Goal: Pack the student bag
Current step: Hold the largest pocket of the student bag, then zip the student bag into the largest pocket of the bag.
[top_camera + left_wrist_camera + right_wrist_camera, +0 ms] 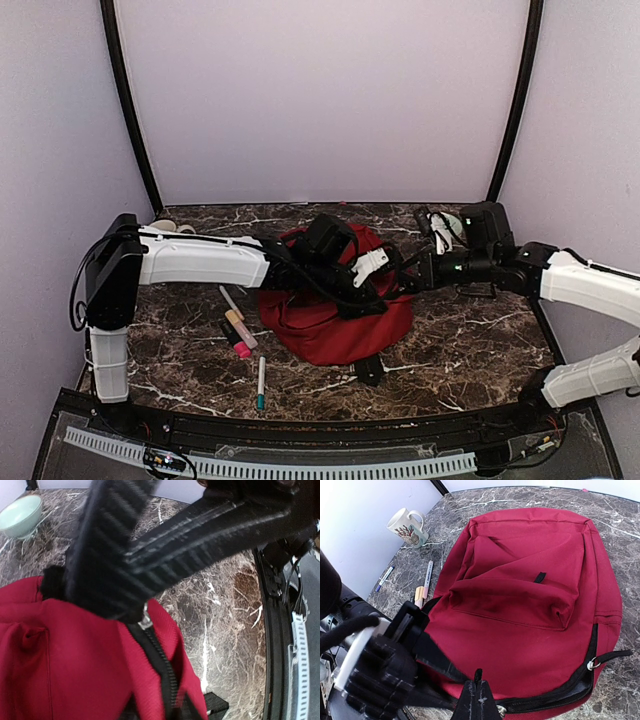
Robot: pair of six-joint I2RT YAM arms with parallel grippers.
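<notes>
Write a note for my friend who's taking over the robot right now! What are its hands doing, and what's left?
Left gripper: fingers at the student bag's zipper pull; can't tell whether open or shut.
Right gripper: shut, tip against the bag's zipper edge.
Bag: lying flat on the table, looks partly unzipped, a bit of the inside showing.
Pens: on the table beside the bag.
Done: nothing visibly packed.
Left: probably finish unzipping the bag and put the pens in.

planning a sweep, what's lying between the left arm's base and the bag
Several pens and markers lie scattered on the marble between the left arm's base and the bag, clearest in the top view.
</notes>
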